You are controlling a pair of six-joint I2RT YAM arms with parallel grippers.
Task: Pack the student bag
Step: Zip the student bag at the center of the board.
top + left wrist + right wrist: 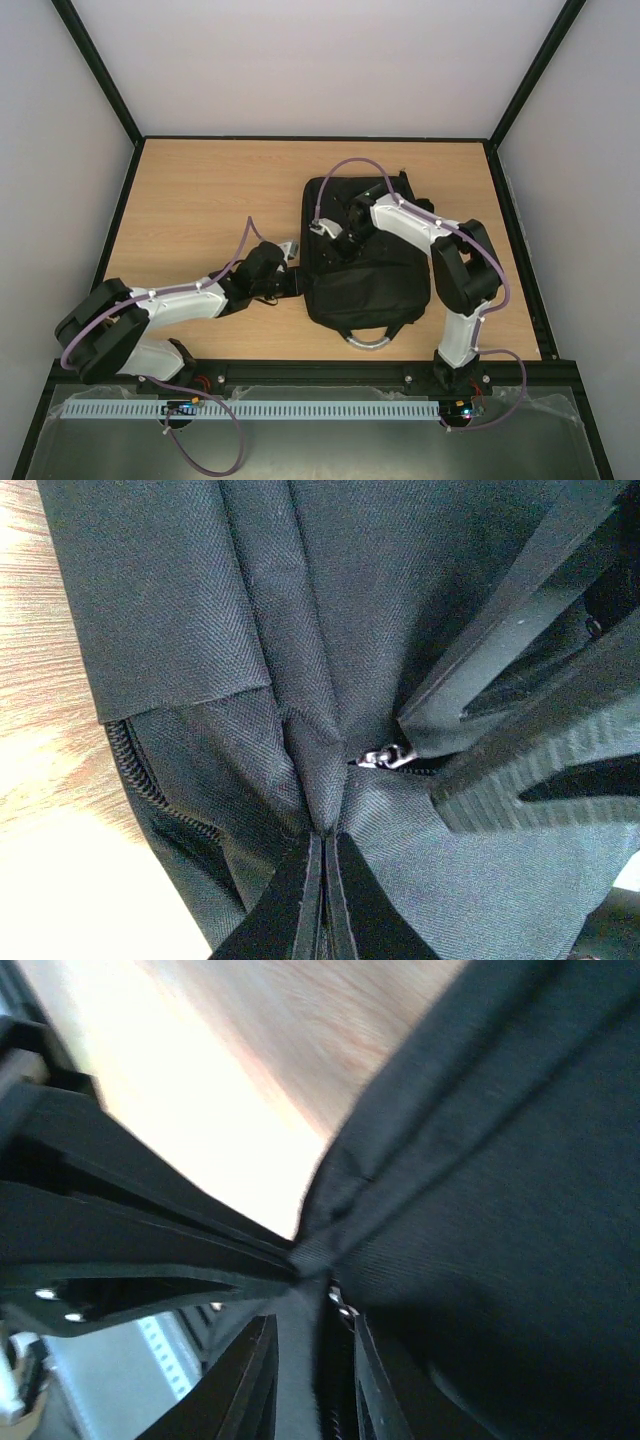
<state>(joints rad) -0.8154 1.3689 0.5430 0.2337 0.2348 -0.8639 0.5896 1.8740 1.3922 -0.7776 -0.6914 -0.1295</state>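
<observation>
Lying flat on the counter (200, 200) under both hands, the student bag (365, 285) looks limp and light: woven black cloth that folds and bunches wherever it is pinched, with no stiff panel showing, so I judge it would sag and drag if lifted by one corner. The cloth seems grippy, not slick, and nothing about it looks fragile. The best holds are probably the grey curved handle (368, 343) at the edge nearest the arm bases, or the small metal zip pull (385, 757) for opening it; a run of zip teeth (130, 770) shows to the left of the left hand (322, 852). That hand's fingers are pressed together on a gathered fold of the cloth at the bag's side edge. The right hand (308, 1325) sits just ahead of it, its fingers narrowly apart with a strip of cloth between them by the zip pull; whether it grips yet I cannot tell. No brand, label or writing can be read on the bag.
</observation>
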